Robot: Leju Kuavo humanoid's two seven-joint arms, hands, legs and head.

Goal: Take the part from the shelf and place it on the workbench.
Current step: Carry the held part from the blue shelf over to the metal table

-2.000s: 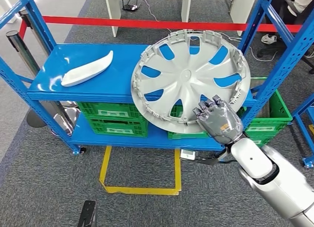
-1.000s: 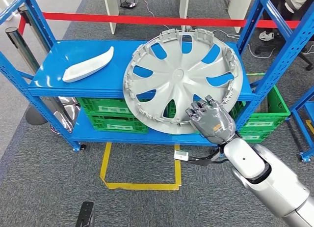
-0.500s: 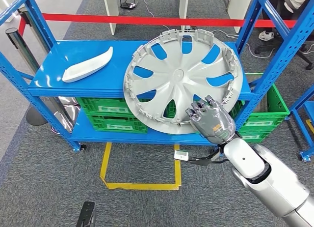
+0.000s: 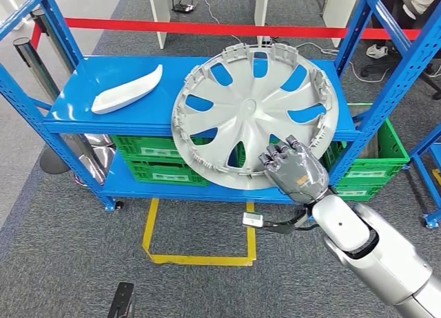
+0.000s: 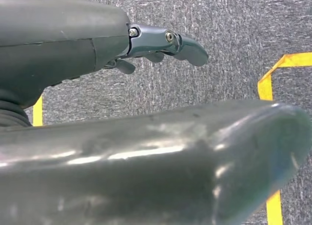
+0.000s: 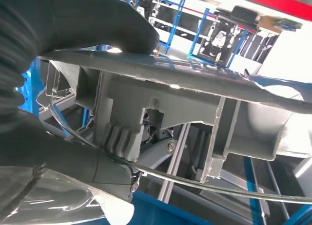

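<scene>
1. The wheel cover (image 4: pixel 255 115), a large silver disc with curved spoke openings, is tilted with its face toward the camera. Its far part is over the right half of the blue shelf (image 4: pixel 130 101) top deck; its near edge overhangs the shelf's front edge.
2. The right hand (image 4: pixel 293 170) grips the wheel cover at the near-right part of its rim. The fingers (image 4: pixel 275 153) lie on the cover's face, pointing far-left toward its centre.
3. In the right wrist view, the thumb (image 6: pixel 92 15) presses on one side of the wheel cover rim (image 6: pixel 165 74) and the other fingers close on the opposite side, so the rim is clamped between them.
4. The left hand (image 5: pixel 162 42) hangs above grey carpet with yellow floor tape (image 5: pixel 283 64). Its fingers are extended and hold nothing.
5. A white curved part (image 4: pixel 127 91) lies on the left half of the top deck, well apart from the wheel cover.
6. Green crates (image 4: pixel 156 163) stand on the lower deck, partly hidden behind the cover.
7. A red barrier tape (image 4: pixel 156 25) runs across the far side of the shelf.
</scene>
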